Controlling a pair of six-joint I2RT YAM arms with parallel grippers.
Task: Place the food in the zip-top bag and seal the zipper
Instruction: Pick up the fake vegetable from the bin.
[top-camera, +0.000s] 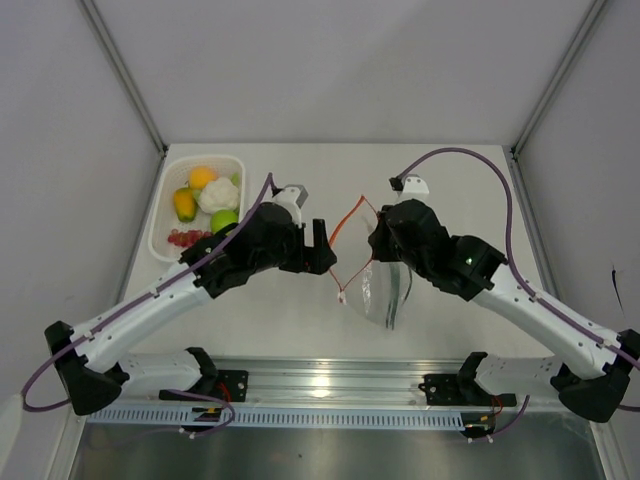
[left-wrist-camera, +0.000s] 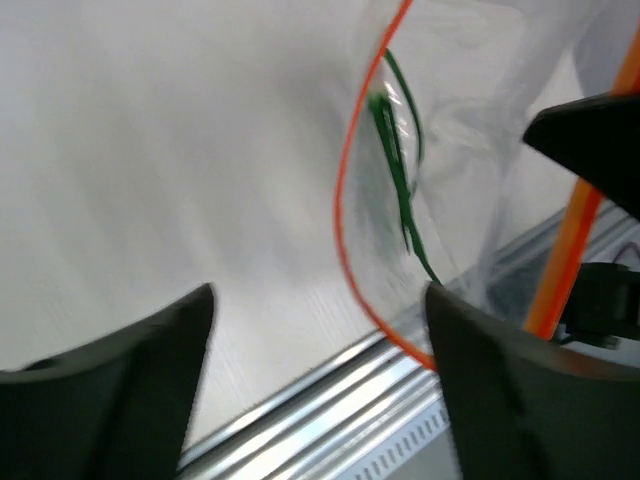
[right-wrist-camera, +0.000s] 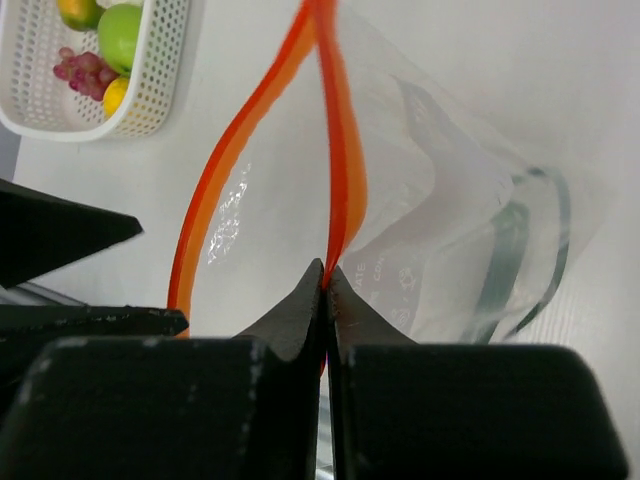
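At mid-counter, between the two claws: zip-top bag (top-camera: 385, 290), clear and crinkled, its mouth gaping toward the left arm.

Zipper (right-wrist-camera: 340, 170): orange-red strip, its two lips parted in a loop. The right claw (right-wrist-camera: 325, 285) is closed on one lip, pinching it upright.

Left claw (top-camera: 322, 245): jaws wide apart, nothing between them, just beside the mouth.

Step in hand, as judged: loading the bag.

Handling note: the right claw needs a firm pinch and a raised lip so the mouth holds wide. The left claw should fetch one piece at a time, release it well inside the mouth, and avoid dragging the free lip.

Contents, bag: nothing discernible.

Contents, white mesh basket (top-camera: 205, 158), at the far left of the counter (top-camera: 280, 310), well apart from the bag:
- orange ball (top-camera: 202, 176)
- yellow-orange fruit (top-camera: 184, 204)
- cauliflower (top-camera: 217, 195)
- green apple (top-camera: 224, 220)
- small red pieces (top-camera: 183, 238)
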